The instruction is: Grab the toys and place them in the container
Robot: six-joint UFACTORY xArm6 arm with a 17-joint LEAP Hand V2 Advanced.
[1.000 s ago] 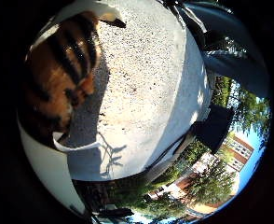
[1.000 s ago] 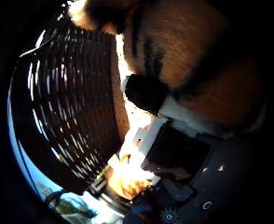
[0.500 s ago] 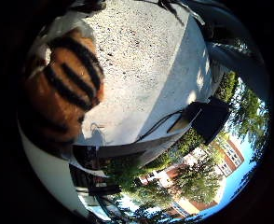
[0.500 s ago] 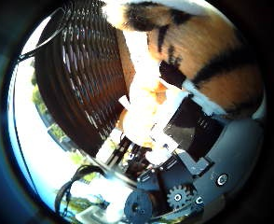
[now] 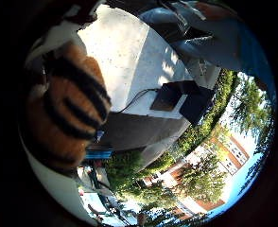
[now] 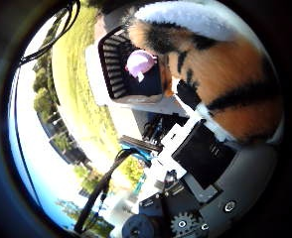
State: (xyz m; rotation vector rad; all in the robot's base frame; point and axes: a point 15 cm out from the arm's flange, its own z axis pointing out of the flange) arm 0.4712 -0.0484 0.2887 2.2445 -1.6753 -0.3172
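The hand (image 6: 200,163) is curled round a striped orange tiger (image 6: 225,84), whose plush fills the space against the palm, so the grip looks snug. It is held up in the air, clear of the pale table (image 5: 129,52). The dark basket (image 6: 118,74) stands on that table some way off, with a pink toy (image 6: 140,63) already inside. To finish this step well, I would carry the tiger until it hangs squarely over the basket's mouth, lower it inside the rim, and only then ease the fingers (image 6: 185,144), so it cannot catch the edge and tumble out.
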